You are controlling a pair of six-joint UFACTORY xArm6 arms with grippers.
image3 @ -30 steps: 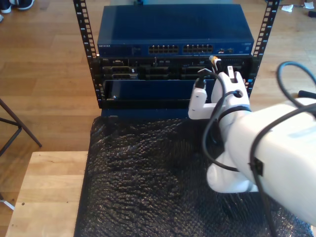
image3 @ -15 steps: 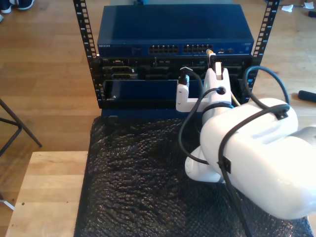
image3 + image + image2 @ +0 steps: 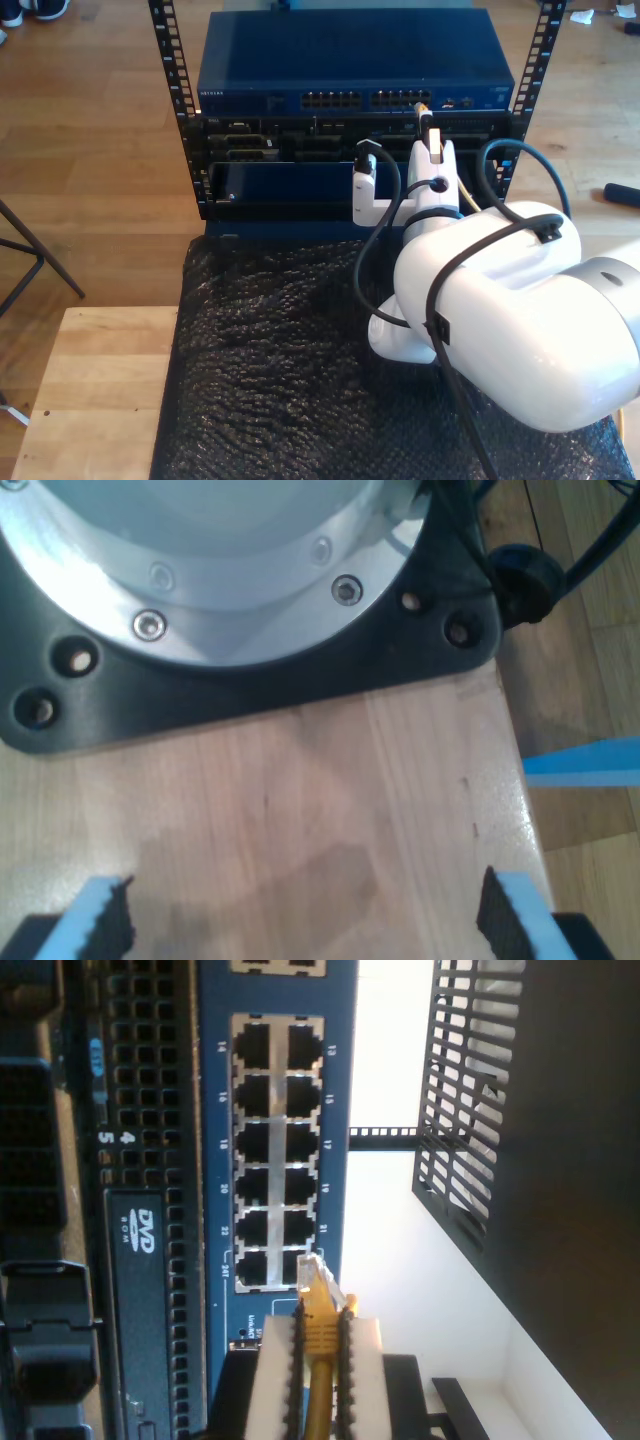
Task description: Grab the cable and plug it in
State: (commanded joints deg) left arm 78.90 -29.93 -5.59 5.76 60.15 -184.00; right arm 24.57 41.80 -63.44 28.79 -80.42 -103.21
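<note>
Cable (image 3: 319,1335) already grabbed, pinched in my second gripper (image 3: 320,1345), plug tip just short of the switch (image 3: 350,55) ports. Insertion left. My first gripper (image 3: 305,920) wide open, empty, over a wooden table (image 3: 330,810).

Rack and surroundings, non-task items only.
Blue network switch (image 3: 355,62) sits at top of the black rack (image 3: 180,90); below the switch, a black server chassis (image 3: 300,140), then a blue panel (image 3: 290,182). Up close, the switch's port block (image 3: 280,1150) has numbered ports, with a DVD drive bay (image 3: 145,1290) beside it. Black bubble-wrap mat (image 3: 270,360) lies in front of the rack; light wood tabletop (image 3: 95,390) borders the mat at the exterior view's left. Wood floor (image 3: 90,150) surrounds the rack.
</note>
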